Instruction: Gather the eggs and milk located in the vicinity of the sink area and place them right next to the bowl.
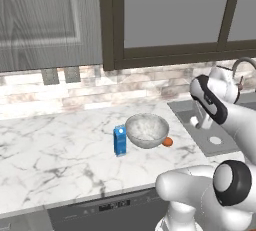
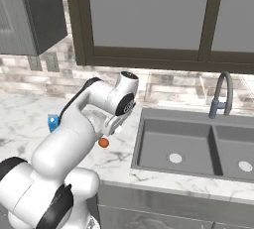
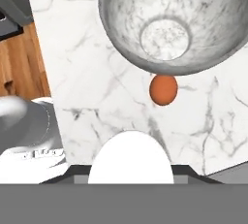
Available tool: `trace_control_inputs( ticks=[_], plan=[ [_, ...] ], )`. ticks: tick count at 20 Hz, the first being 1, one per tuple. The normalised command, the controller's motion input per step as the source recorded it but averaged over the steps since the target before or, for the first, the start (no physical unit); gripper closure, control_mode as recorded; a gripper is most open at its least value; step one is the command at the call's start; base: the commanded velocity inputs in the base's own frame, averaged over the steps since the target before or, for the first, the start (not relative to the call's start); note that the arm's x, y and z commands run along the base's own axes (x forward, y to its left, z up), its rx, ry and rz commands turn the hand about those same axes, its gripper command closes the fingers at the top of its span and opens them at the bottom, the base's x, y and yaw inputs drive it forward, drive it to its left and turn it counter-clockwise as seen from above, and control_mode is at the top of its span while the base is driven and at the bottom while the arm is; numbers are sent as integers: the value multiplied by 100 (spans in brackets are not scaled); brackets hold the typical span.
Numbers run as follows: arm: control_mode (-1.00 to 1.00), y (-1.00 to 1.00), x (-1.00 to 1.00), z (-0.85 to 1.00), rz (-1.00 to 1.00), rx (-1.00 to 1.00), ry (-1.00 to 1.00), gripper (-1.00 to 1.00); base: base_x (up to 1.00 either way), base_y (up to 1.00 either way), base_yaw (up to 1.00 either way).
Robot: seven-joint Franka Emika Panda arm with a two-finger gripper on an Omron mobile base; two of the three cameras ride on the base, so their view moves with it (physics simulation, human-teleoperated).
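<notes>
A white marble surface (image 1: pixel 50 145) with grey veins runs under a pale brick backsplash (image 1: pixel 115 87). Two grey wall outlets (image 1: pixel 61 75) sit side by side on the backsplash. Above hang a grey wood-grain cabinet (image 1: pixel 45 15) and dark-framed window panes (image 2: pixel 149 15). A dishwasher panel (image 1: pixel 110 210) sits below; wooden floor (image 3: pixel 19 63) shows beside it

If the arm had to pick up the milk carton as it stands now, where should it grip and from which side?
Probably around the upper body of the milk, coming from above with the fingers across its two flat opposite faces. It stands upright and narrow on the counter. The bowl sits close on the sink side, so a side approach from there looks cramped.
</notes>
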Motion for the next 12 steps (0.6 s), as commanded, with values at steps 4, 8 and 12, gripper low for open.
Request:
trace_control_inputs(
  ticks=[4, 8, 12],
  plan=[
    [-100, 0, 25, -46, 14, 9, -12, 100, 0, 0, 0],
    [-100, 0, 34, -23, 12, 7, -5, 100, 0, 0, 0],
    [-100, 0, 39, 1, 7, 0, 0, 100, 0, 0, 0]
  ],
)
